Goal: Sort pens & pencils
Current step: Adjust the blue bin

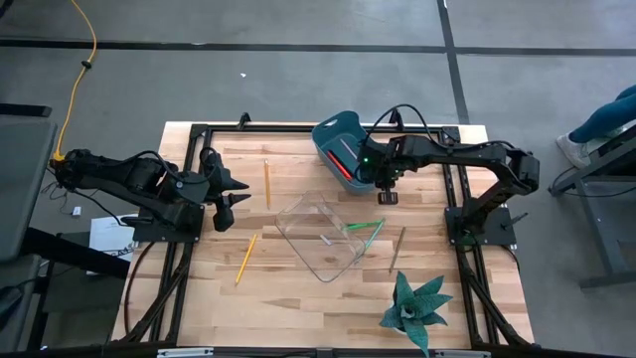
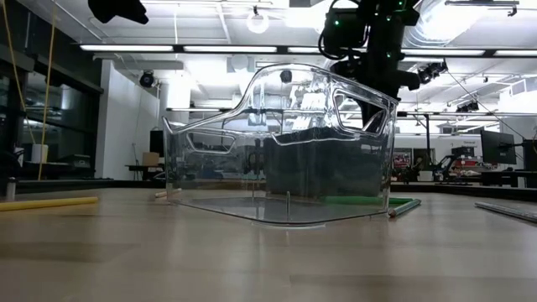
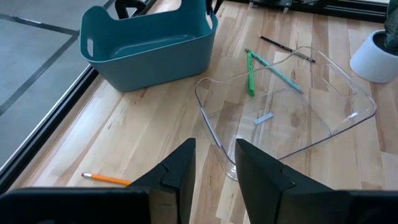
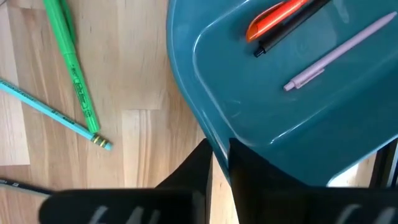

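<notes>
The right pincer (image 1: 386,191) hangs over the near rim of the teal bin (image 1: 336,137), at the far side of the desk (image 1: 298,298); its 2 fingers stand narrow, almost together, and pinch that rim. Inside this bin lie 3 pens: a red-orange pen (image 4: 277,17), a black pen (image 4: 287,29) just beside it, and a pale mauve pen (image 4: 339,51).

The left pincer (image 1: 231,191) waits above the left part of the desk, its fingers (image 3: 177,171) a little apart and empty. A clear bin (image 1: 323,234) stands in the middle of the desk. Touching its right side lie a green pen (image 1: 364,227) and a teal-blue pencil (image 4: 53,116) (they cross each other). 1 yellow pencil (image 1: 266,183) lies near the left pincer, another yellow pencil (image 1: 245,258) lies nearer the front edge, and a dark pen (image 1: 397,248) lies right of the clear bin.
</notes>
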### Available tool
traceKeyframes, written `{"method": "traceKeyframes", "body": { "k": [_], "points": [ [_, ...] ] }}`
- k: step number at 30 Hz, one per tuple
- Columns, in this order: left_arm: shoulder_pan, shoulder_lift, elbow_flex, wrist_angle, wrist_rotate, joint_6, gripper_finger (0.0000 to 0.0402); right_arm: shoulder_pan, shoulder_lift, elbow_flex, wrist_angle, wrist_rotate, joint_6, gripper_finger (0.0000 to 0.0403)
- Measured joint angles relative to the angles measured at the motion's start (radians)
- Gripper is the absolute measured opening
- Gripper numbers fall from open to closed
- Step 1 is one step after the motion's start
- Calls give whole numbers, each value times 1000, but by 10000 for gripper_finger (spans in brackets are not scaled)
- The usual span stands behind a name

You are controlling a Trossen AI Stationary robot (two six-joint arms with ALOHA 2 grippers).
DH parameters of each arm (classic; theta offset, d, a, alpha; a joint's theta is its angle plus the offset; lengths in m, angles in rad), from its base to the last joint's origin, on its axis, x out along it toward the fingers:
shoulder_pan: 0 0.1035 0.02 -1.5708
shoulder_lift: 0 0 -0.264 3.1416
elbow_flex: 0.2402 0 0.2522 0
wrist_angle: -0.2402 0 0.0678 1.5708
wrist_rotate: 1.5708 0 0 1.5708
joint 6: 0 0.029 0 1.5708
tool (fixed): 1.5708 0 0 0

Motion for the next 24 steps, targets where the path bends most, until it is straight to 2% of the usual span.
{"method": "traceKeyframes", "body": {
  "k": [8,17,24],
  "points": [
    [0,0,0,-1,0,1,102,0,0,0,-24,0,13,21],
    [0,0,0,-8,0,3,101,-19,0,0,-68,-5,116,20],
    [0,0,0,-8,0,3,101,-47,0,-1,-111,-69,157,14]
  ]
}}
